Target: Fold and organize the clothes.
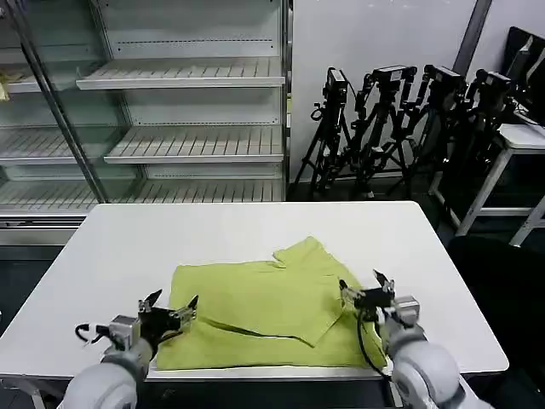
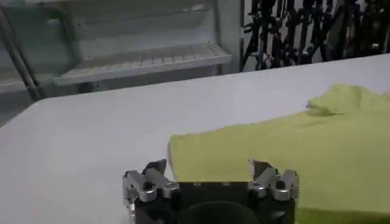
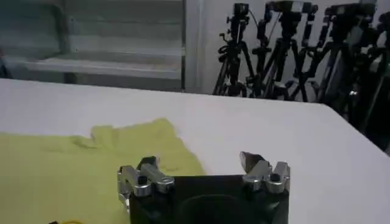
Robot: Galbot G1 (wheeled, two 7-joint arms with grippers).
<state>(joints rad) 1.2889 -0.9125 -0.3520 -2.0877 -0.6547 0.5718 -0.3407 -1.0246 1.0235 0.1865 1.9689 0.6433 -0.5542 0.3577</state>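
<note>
On table (image 1: 102, 256), folded T-shirt (image 1: 255, 307)

A white table (image 1: 255, 226) fills the foreground. Behind it stand empty white shelves (image 1: 183, 81), black camera tripods (image 1: 392, 128), and a pale wall (image 1: 375, 34).

Soft matt cloth T-shirt (image 1: 264, 315) on smooth matt white table (image 1: 128, 247).

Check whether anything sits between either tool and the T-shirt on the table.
Nothing visible does. The left tool is open at the T-shirt's left edge, and the right tool is open at its right edge. The white table around the shirt is bare.
</note>
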